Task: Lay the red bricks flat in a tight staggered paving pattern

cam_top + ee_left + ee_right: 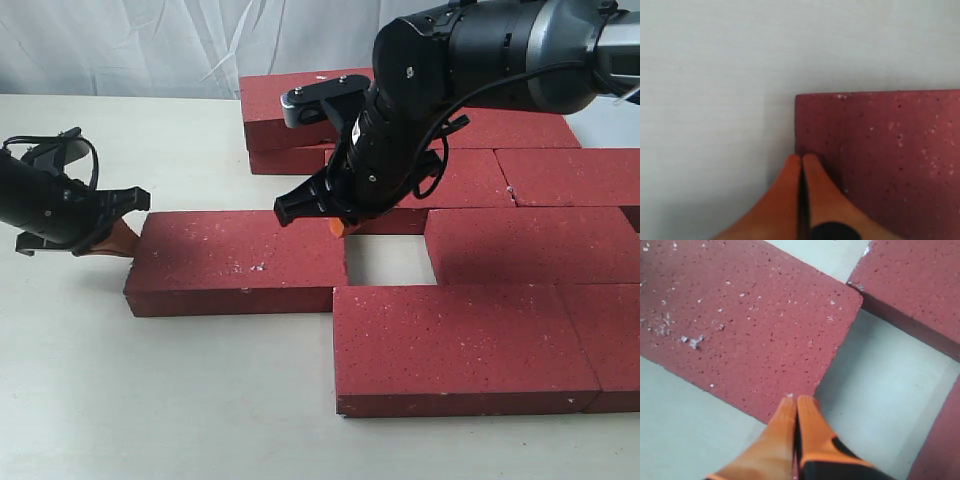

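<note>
- Bricks (pixel 520 245): most laid flat in staggered rows, right half of exterior frame.
- Loose brick (pixel 240 262): flat on table (pixel 150 400), centre-left, not yet tight to the pattern. Bare gap (pixel 390 260) off its right end, between back and front rows.
- Left gripper (pixel 118 238): fully closed, holding nothing. Fingertips (pixel 787 185) pressed against left end of loose brick, near a corner.
- Right gripper (pixel 338 228): also closed and empty. Fingertips (pixel 782 425) hovering above right end of loose brick, clear of it.
- Step, as judged: sliding loose brick right to fill gap and close the row.
- Next move, as judged: push straight right from left end, low on the end face. Lower right tips to the back corner as a guide against yaw.
- Fit between the rows looks snug, so watch for the leading corner jamming on the front-row brick.
- Stop once the end butts the brick right of the gap.
</note>
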Robot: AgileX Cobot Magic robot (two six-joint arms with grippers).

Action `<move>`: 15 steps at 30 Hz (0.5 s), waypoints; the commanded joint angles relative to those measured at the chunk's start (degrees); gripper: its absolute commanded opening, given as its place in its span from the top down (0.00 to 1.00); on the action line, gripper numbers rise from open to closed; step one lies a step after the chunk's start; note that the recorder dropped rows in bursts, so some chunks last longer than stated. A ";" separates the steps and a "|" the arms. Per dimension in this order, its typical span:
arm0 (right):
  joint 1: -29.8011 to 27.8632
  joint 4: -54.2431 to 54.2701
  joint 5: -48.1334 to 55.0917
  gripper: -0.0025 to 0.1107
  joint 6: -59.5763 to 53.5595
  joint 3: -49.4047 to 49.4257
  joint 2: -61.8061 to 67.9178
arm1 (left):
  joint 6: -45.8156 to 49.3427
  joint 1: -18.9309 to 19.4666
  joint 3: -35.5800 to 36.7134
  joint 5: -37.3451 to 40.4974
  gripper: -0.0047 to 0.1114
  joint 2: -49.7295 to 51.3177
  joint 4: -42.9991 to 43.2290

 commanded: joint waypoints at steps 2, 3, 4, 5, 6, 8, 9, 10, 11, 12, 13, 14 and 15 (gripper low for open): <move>-0.27 -0.59 0.25 0.99 0.63 -0.05 -0.53 | 0.18 -0.25 -0.11 0.63 0.96 -0.15 -1.49; -0.27 -0.59 0.25 0.99 0.63 -0.05 -0.53 | 0.18 -0.25 -0.11 0.74 0.96 -0.15 -1.49; -0.27 -0.59 0.25 0.99 0.63 -0.05 -0.53 | 0.18 -0.25 -0.11 0.88 0.96 -0.15 -1.49; -0.27 -0.59 0.39 0.99 0.64 -0.05 -0.53 | 0.18 -0.25 -0.11 0.88 0.96 -0.15 -1.49; -0.27 -0.59 0.51 0.99 0.64 -0.05 -0.53 | 0.18 -0.25 -0.11 0.91 0.96 -0.15 -1.38; -0.27 -0.59 0.51 0.99 0.64 -0.05 -0.53 | 0.18 0.17 -0.11 0.91 0.96 -0.15 -0.75; -0.27 -0.59 0.63 0.99 0.74 -0.05 -0.53 | -0.08 0.46 -0.24 1.00 0.96 -0.15 0.38; -0.27 -0.59 0.63 0.99 0.74 -0.05 -0.53 | -1.21 0.58 -0.35 1.06 0.96 -0.15 2.13; -0.27 -0.59 0.63 0.99 0.74 -0.05 -0.53 | -3.25 0.94 -0.59 1.06 0.96 -0.15 4.28; -0.27 -0.59 0.63 0.99 0.74 -0.05 -0.53 | -5.57 0.94 -1.11 1.06 0.96 -0.15 7.01; -0.27 -0.59 0.63 0.99 0.74 -0.05 -0.53 | -7.58 0.94 -1.66 1.06 0.96 -0.15 9.72; -0.27 -0.59 0.63 0.99 0.74 -0.05 -0.53 | -10.65 0.94 -2.20 1.06 0.96 -0.15 13.53; -0.27 -0.59 0.63 0.99 0.74 -0.05 -0.53 | -13.74 0.82 -2.98 1.06 0.96 -0.15 16.38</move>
